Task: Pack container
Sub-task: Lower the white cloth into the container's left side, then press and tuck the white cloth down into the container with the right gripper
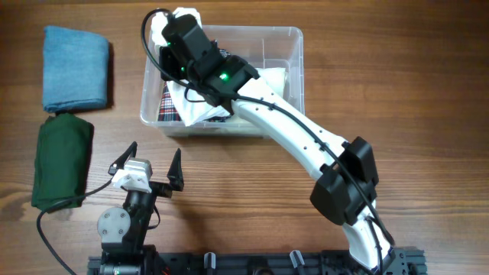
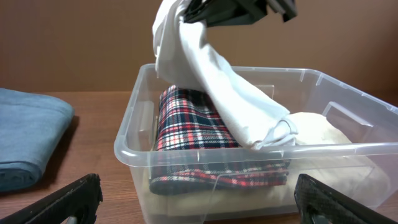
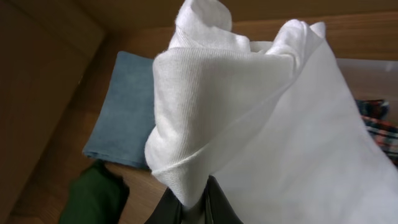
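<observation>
**Brown wooden tabletop (image 1: 382, 76), packing under way**

At the far middle of the tabletop stands the clear rectangular plastic container (image 1: 299, 69), with a folded red-and-navy plaid cloth (image 2: 193, 124) lying inside. The step in hand looks like loading. The right tool (image 3: 196, 205) is clenched on a bunched white knit cloth (image 3: 280, 124), held above the container's far left part, and the cloth's tail drapes across the plaid. The next move probably calls for lowering and letting go, so the cloth settles below the rim. The left tool (image 1: 155, 153) hovers near, spread wide, grasping nothing. A folded blue cloth (image 1: 76, 69) and a folded dark green cloth (image 1: 61, 160) wait at the left
</observation>
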Motion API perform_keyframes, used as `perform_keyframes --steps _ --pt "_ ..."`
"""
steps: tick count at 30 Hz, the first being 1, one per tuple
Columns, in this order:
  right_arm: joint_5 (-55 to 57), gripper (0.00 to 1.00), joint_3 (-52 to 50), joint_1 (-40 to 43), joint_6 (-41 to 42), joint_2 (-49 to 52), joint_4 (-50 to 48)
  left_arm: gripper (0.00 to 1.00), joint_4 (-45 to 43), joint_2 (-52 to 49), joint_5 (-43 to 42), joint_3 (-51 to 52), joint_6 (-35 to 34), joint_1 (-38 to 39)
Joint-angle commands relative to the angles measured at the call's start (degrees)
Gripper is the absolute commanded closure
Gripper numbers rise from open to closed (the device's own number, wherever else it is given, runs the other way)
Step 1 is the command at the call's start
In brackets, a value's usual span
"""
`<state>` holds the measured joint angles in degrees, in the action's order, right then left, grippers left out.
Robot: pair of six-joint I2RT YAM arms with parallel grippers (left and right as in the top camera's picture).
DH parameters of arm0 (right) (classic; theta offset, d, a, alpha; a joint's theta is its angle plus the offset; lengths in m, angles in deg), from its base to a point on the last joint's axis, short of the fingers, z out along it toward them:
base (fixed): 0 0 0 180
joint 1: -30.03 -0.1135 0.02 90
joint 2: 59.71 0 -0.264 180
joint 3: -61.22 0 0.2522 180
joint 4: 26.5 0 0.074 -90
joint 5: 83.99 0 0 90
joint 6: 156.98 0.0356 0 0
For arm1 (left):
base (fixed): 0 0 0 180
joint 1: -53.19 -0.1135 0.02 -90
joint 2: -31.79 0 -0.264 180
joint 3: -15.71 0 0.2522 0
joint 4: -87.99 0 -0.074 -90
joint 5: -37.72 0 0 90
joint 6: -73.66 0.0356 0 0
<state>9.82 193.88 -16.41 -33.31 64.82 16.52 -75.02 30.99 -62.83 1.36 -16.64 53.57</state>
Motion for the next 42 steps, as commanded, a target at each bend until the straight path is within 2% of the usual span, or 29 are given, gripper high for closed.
perform_keyframes --steps 1,2,3,4,5,6,8,9,11,15,18,21,23,24,26,29,42 --pt "-1.2 0.96 1.7 -0.9 1.1 3.5 -1.7 0.00 0.2 0.4 0.3 0.3 -0.1 0.3" --pt "-1.1 0.95 1.7 -1.0 1.1 4.0 -2.0 0.00 0.2 0.4 0.3 0.3 -0.1 0.3" --pt "-1.1 0.88 1.7 -1.2 1.1 4.6 -2.3 0.00 0.2 0.4 0.3 0.3 -0.1 0.3" --pt "-1.1 0.71 1.7 -1.2 1.1 5.2 -2.7 0.00 0.2 0.4 0.3 0.3 -0.1 0.3" --pt "-1.2 0.61 1.7 -1.2 1.1 5.4 -2.7 0.00 0.2 0.4 0.3 0.3 -0.1 0.3" --pt "-1.2 0.46 1.7 -1.2 1.0 5.5 -2.7 0.00 0.2 0.4 0.3 0.3 -0.1 0.3" --pt "-1.3 0.32 1.8 -1.3 1.0 5.4 -2.8 0.00 0.2 0.4 0.3 0.3 -0.1 0.3" --pt "-2.4 0.27 1.8 -1.3 0.8 5.1 -2.9 0.00 0.2 0.4 0.3 0.3 -0.1 0.3" --pt "-2.9 0.26 2.0 -1.3 0.0 4.5 -2.6 0.00 0.2 0.4 0.3 0.3 -0.1 0.3" --pt "-0.4 0.21 2.0 -1.0 -7.1 0.1 0.2 0.00 0.2 0.4 0.3 0.3 -0.1 0.3" --pt "4.8 0.21 2.0 0.6 -13.2 -5.2 6.9 0.00 0.2 0.4 0.3 0.3 -0.1 0.3" --pt "5.0 0.29 2.0 3.8 -17.1 -9.1 15.0 0.00 0.2 0.4 0.3 0.3 -0.1 0.3" --pt "2.8 0.46 2.0 6.0 -17.2 -9.7 19.9 0.00 0.2 0.4 0.3 0.3 -0.1 0.2" --pt "1.5 0.61 1.9 6.9 -17.4 -9.6 22.2 0.00 0.2 0.4 0.3 0.3 -0.1 0.3" --pt "0.5 0.81 0.7 8.1 -17.4 -9.3 24.1 0.00 0.2 0.4 0.3 0.3 -0.1 0.3" --pt "0.4 0.96 -1.0 8.3 -18.9 -8.7 24.2 0.00 0.2 0.4 0.3 0.3 -0.1 0.3" --pt "-7.8 0.96 -5.0 6.3 -22.0 -3.1 31.9 0.00 0.2 0.4 0.3 0.3 -0.1 0.3"
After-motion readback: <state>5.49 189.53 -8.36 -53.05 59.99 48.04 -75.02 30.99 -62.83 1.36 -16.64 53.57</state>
